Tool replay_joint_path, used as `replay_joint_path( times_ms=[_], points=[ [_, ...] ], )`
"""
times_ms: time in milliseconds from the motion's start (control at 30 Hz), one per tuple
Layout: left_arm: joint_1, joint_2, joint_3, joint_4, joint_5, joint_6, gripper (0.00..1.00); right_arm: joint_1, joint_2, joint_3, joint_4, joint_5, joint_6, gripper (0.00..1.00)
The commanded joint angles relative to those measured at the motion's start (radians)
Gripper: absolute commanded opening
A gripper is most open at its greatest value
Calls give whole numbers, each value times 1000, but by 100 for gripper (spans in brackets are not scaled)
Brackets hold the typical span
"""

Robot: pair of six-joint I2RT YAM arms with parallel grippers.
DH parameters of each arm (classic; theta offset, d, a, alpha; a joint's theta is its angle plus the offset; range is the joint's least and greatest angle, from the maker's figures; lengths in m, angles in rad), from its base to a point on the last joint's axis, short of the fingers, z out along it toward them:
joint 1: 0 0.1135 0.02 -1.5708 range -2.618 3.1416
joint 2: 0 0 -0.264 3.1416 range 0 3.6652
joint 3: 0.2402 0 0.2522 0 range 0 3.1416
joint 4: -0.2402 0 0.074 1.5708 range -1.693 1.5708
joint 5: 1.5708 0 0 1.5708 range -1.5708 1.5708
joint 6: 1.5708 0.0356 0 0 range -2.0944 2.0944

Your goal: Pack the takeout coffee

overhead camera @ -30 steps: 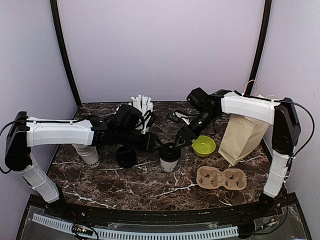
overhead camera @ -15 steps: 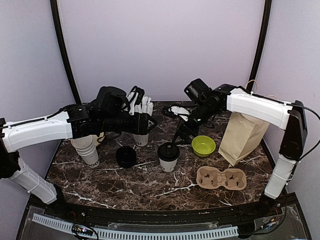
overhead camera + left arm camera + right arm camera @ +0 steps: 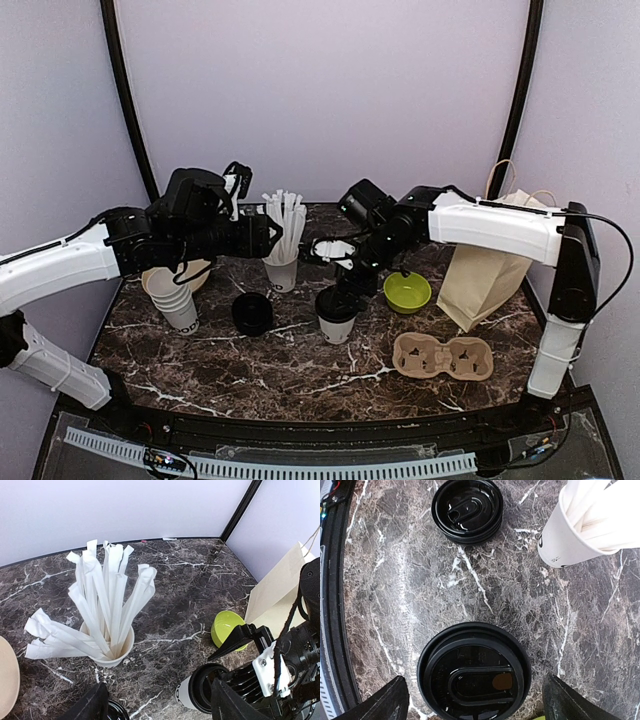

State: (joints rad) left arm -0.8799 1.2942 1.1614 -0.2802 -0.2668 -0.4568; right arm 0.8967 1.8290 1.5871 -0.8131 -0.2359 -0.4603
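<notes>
Right fingers are hanging wide apart over the takeout coffee — standing mid-desk, apart from the spare lids and the green bowl. Left fingers are gaping wide near the straw cup.

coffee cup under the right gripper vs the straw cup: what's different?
Top: the coffee cup is closed by a black lid; the straw cup is open and stuffed with white wrapped straws.
Place: the coffee cup stands mid-table, right below the open right gripper; the straw cup stands further back and to the left, with the left gripper near it.
Shared: both are white paper cups, upright on the marble table.
</notes>
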Motion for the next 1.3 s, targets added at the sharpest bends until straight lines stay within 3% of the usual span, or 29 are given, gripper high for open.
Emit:
replay_joint_path(
  times_ms=[0, 300, 500, 733, 933, 1267],
  points=[
    [6, -8, -19, -17, -15, -10, 73, 8, 30, 10, 13, 34, 2, 90],
    [11, -2, -30, -8, 9, -6, 72, 16, 54, 17, 14, 53, 12, 80],
    [18, -3, -38, -5, 18, -4, 73, 27, 61, 14, -1, 64, 11, 83],
    [21, -1, -39, -4, 26, 2, 72, 15, 33, 38, -6, 118, 13, 74],
    [23, -12, -46, -4, 26, 7, 72, -102, 43, 113, 5, 142, 11, 74],
    [26, -17, -52, -2, 62, 9, 71, -330, 279, 492, -55, 116, 117, 74]
  ],
)
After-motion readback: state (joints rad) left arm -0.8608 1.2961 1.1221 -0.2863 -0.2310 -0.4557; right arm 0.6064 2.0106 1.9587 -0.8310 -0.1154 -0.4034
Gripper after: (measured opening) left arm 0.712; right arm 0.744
